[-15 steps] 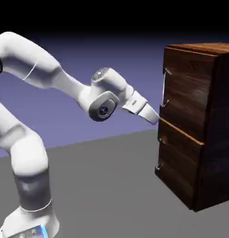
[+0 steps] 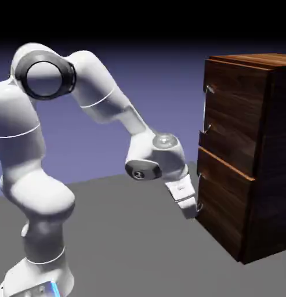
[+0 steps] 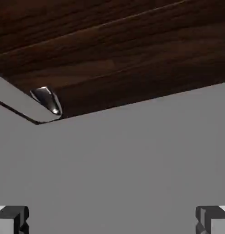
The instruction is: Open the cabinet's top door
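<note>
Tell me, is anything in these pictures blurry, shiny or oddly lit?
Exterior view: sharp overall, black band along the top, glossy grain on the cabinet. Hand view: soft, dark wood, a bright glint on a silver handle, and the gripper fingertips cropped at the bottom.

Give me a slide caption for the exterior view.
White arm's gripper sits low beside the cabinet's lower panel, well below the top door handle.

place: we read it as a rendered simulation scene, no real room | evidence: flat grey tabletop (image 2: 127, 232) without texture; plain blue-violet backdrop (image 2: 139, 75) fading to black on top; smooth white robot arm (image 2: 98, 98); tall glossy dark wood-grain cabinet (image 2: 249, 151) standing alone | hand view: same flat grey and wood
</note>
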